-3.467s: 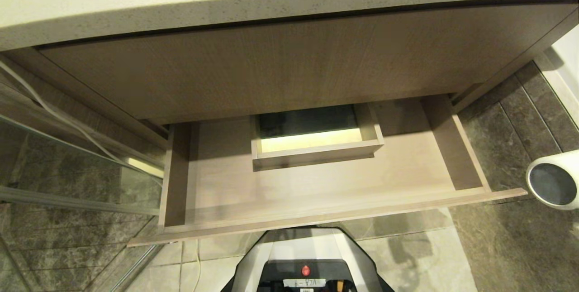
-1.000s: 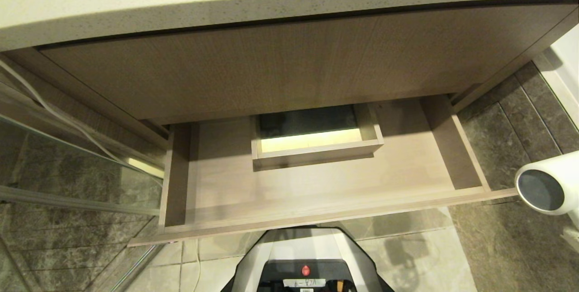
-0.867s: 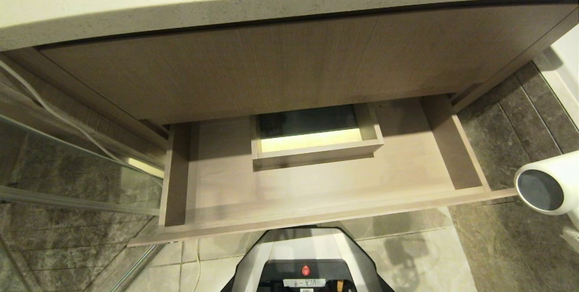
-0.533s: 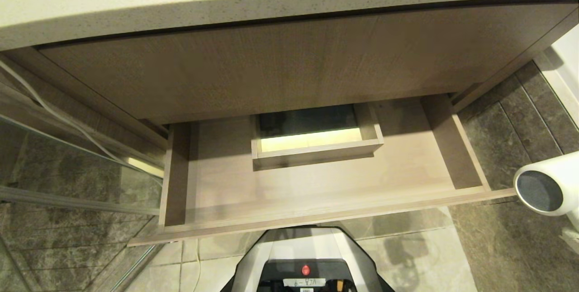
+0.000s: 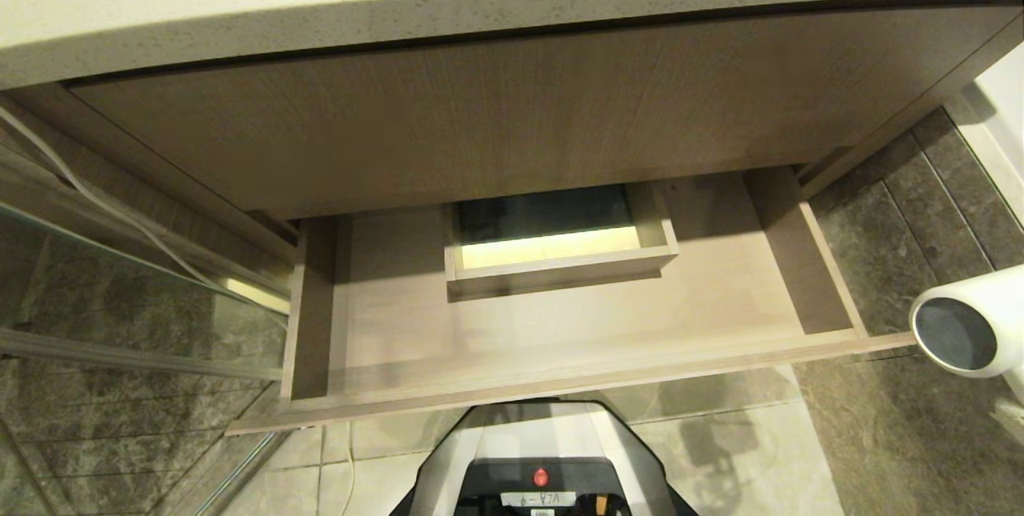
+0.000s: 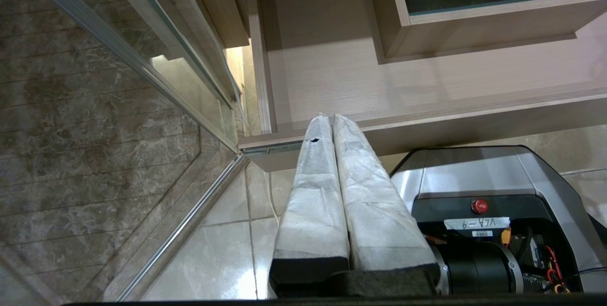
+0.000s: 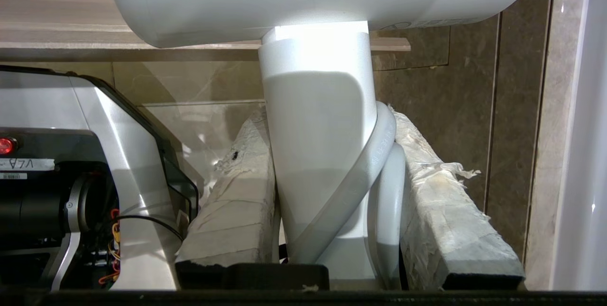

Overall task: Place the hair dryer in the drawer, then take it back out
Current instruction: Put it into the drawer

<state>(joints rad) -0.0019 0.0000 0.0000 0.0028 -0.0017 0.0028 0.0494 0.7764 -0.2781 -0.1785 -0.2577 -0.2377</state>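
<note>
While your wood-grain drawer [image 5: 560,340] sits pulled out with just its boxed cut-out inside, the smooth white hair dryer [image 5: 972,324] hangs off its right corner, handle and cord clamped in your padded right gripper [image 7: 327,135]; left gripper [image 6: 331,117] is closed, holding nothing.

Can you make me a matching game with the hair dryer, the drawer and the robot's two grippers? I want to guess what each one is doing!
Things:
1. hair dryer
2. drawer
3. left gripper
4. right gripper

States:
A. pulled open, nothing lying inside
B. fingers pressed together, holding nothing
C. gripped by its handle, out past the drawer's right end
D. clamped around a white handle with the cord wrapped on it

Pairs: 1-C, 2-A, 3-B, 4-D
</note>
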